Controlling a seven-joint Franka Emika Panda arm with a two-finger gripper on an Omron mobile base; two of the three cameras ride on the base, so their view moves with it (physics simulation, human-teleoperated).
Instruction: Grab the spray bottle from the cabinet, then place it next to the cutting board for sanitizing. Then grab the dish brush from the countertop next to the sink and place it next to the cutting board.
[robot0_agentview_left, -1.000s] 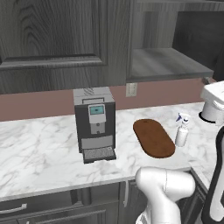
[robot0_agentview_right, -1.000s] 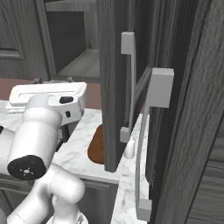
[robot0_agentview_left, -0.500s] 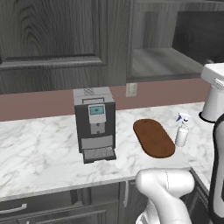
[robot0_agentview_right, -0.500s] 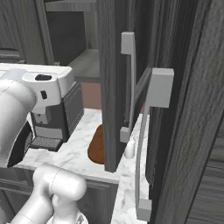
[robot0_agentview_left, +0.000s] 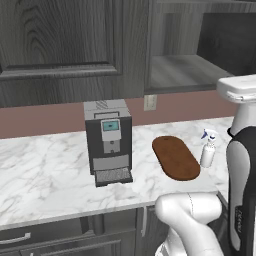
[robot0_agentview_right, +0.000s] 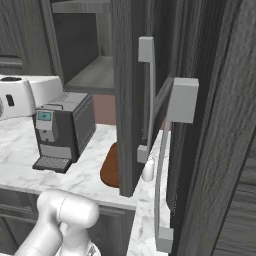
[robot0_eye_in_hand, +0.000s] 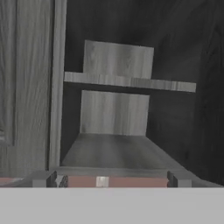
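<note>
- Spray bottle (robot0_agentview_left: 207, 151): stands upright on the white marble bench (robot0_agentview_left: 45, 170), just beside the right-hand edge of the cutting board (robot0_agentview_left: 175, 157); the two look close but apart. From the right base view its white body (robot0_agentview_right: 148, 170) shows low behind the edge of the open cabinet door (robot0_agentview_right: 131, 90).
- Cutting board: a flat oval reddish-brown board lying on the bench, to the right of the coffee machine (robot0_agentview_left: 108, 141) and well apart from it.
- Cabinet (robot0_agentview_left: 182, 45): dark grey wood grain, mounted on the wall above the board and bottle. Its door stands open, and a grey inner shelf (robot0_eye_in_hand: 129, 82) crosses the compartment in the hand view.
- End effector (robot0_eye_in_hand: 112, 180): released, with the two small finger tips (robot0_eye_in_hand: 45, 179) set wide apart at the bottom of the hand view, nothing between them. It faces straight into the open cabinet, level with the compartment floor.
- Wall outlet (robot0_agentview_left: 150, 103): on the reddish backsplash, behind the bench between the coffee machine and the board.
</note>
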